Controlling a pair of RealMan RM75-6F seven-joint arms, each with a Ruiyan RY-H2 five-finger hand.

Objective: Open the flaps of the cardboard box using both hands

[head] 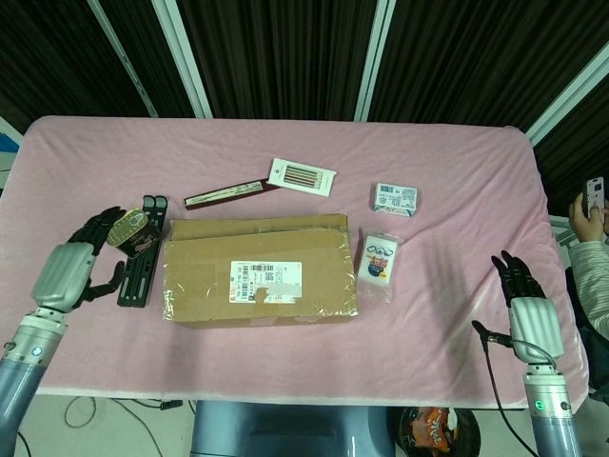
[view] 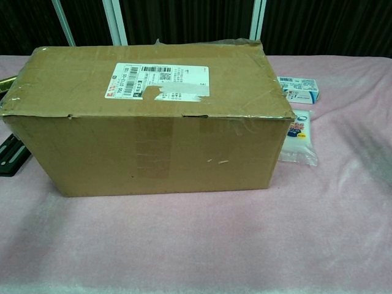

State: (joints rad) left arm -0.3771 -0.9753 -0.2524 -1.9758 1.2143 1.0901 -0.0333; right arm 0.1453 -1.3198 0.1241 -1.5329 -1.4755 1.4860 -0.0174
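The cardboard box lies in the middle of the pink table with its top flaps closed flat and a white shipping label on the near flap. In the chest view the box fills most of the frame, flaps down. My left hand hovers left of the box, holding a small round tin. My right hand is far to the right of the box near the table's front edge, fingers apart and holding nothing. Neither hand touches the box, and neither shows in the chest view.
A black stand sits between my left hand and the box. Behind the box lie a dark strip and a white packet. A small box and a snack bag lie right.
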